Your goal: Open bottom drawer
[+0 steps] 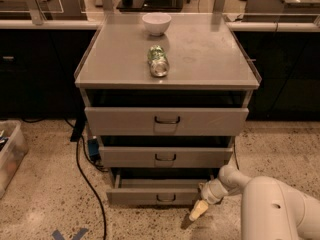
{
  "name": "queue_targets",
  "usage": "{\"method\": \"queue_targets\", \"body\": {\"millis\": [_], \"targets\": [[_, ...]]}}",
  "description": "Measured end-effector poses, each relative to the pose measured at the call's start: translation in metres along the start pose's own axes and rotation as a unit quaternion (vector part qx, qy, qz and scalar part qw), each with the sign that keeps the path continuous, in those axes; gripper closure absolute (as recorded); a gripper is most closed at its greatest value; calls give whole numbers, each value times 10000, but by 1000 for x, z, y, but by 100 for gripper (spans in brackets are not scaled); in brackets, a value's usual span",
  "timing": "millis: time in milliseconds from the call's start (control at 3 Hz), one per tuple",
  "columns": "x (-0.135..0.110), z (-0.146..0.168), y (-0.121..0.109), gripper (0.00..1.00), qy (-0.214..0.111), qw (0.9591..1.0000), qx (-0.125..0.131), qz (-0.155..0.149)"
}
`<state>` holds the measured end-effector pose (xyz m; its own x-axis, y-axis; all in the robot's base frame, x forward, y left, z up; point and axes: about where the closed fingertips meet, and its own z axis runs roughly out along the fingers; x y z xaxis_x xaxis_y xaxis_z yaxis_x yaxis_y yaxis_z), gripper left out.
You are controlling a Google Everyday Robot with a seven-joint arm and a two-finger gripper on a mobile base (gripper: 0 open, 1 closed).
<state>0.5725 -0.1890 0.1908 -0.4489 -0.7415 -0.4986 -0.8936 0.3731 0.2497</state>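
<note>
We see the low grey metal bottom drawer (145, 196) partly out, yet our cream-tipped end effector (198, 210), grip state unreadable, sits at its right corner and may slip off.

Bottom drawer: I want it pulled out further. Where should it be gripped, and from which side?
Grip the small dark loop handle at the middle of the bottom drawer's flat front, coming straight from the front: it is the only protruding part. The gripper sits low by the drawer's right front corner.
</note>
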Motion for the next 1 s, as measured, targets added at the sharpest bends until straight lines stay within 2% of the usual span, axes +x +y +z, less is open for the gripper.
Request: {"method": "queue_targets", "body": {"millis": [333, 667, 1000], "targets": [[26, -14, 23, 0, 279, 9995, -113, 54], [26, -14, 23, 0, 279, 9995, -113, 54], [32, -9, 23, 0, 99, 9993, -324, 138]]}}
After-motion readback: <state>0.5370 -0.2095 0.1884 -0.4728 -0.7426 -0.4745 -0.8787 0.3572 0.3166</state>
